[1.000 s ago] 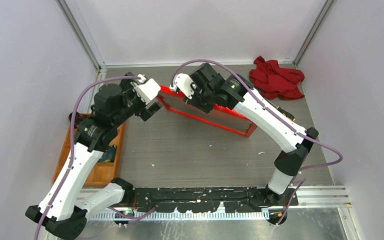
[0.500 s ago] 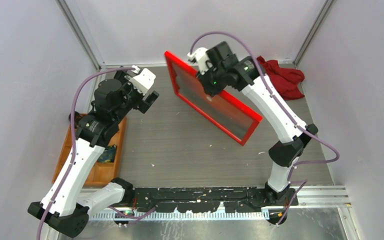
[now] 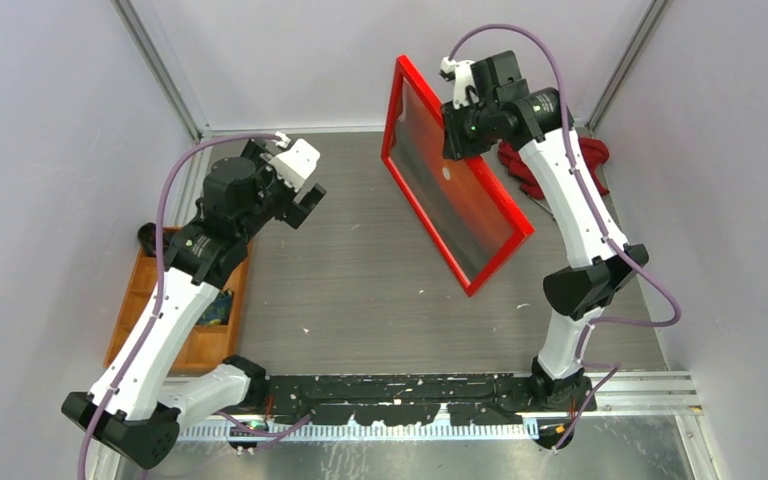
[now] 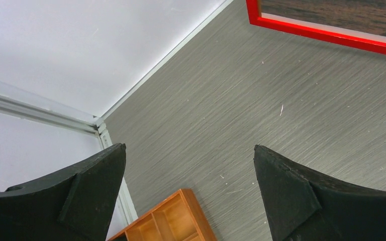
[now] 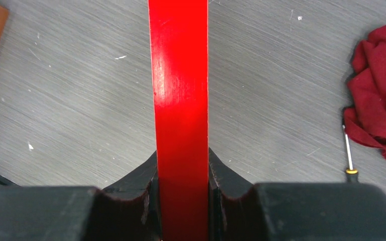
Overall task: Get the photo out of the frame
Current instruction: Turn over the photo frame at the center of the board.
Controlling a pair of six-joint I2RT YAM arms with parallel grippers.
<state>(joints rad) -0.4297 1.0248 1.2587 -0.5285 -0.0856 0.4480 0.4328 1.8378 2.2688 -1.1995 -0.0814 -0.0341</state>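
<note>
**Red frame [image 3: 391, 110] lifted, photo [image 3: 460, 195] still inside**

Your right pincer [image 5: 182, 165], closed narrow on its top rim, holds it tilted high in the air. The photo sits in it yet, so removal is still ahead of you. Your left pincer [image 3: 305, 195] gapes wide, empty, apart from the frame.
</note>
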